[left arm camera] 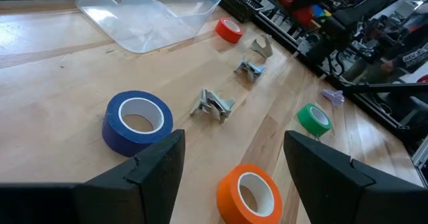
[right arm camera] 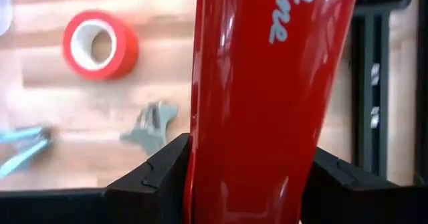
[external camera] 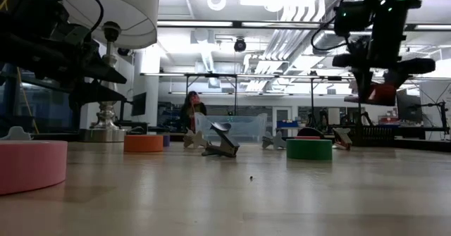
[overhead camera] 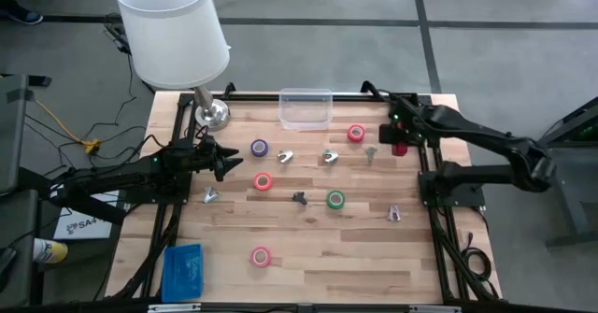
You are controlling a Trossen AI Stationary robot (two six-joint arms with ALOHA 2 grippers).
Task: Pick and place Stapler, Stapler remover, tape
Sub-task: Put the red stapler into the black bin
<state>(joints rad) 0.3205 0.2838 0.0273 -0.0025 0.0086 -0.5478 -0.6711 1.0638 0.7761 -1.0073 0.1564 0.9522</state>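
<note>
- Right gripper: raised above the table's right edge, its fingers clamped on the red stapler (the stapler fills the right wrist view, standing between the two dark fingers). In the low view the stapler hangs clear of the tabletop.
- Left gripper: held near the left edge of the table, fingers spread wide with nothing between them (left wrist view); the purple tape roll lies just ahead of it.
- Other tape rolls: a red roll near the right gripper, a red-pink roll mid-table, a green roll right of centre, a pink roll towards the near edge.
- Clear plastic bin: at the far edge, beside the lamp.
- Small claw-shaped metal pieces (several) lie scattered among the rolls.
</note>
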